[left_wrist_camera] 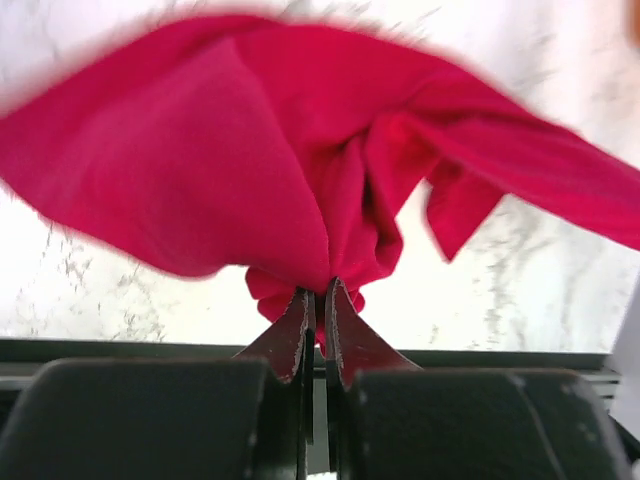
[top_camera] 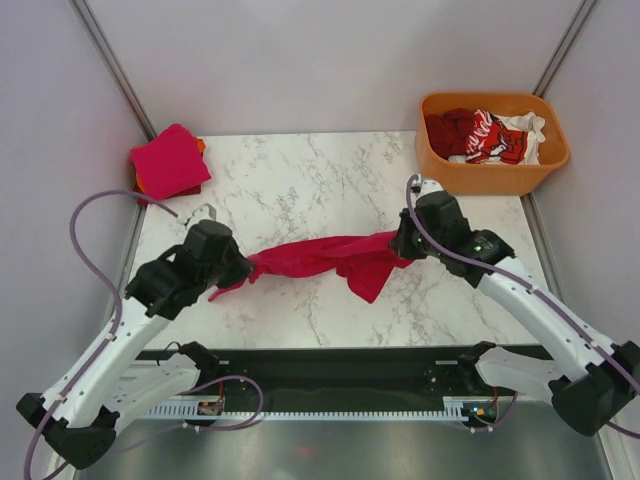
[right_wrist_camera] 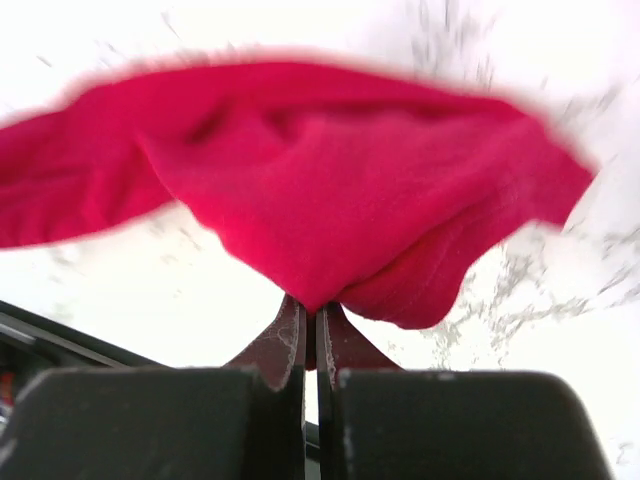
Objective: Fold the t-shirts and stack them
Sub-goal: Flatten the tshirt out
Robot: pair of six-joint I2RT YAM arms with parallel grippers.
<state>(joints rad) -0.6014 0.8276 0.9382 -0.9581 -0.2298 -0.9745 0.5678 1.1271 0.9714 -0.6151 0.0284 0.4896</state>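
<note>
My left tool [left_wrist_camera: 316,290] is pinched tight on one end of the shirt [top_camera: 330,258], and my right tool [right_wrist_camera: 310,310] is clamped on the other end, so both hold cloth. The shirt stretches bunched between them over the middle of the counter [top_camera: 300,190], its long axis running left to right and angling farther away toward the right. I judge this the spreading step: next I must draw it taut and lay it flat before folding. Beyond, the stack [top_camera: 168,160] sits far left and the tub [top_camera: 492,172] far right.
</note>
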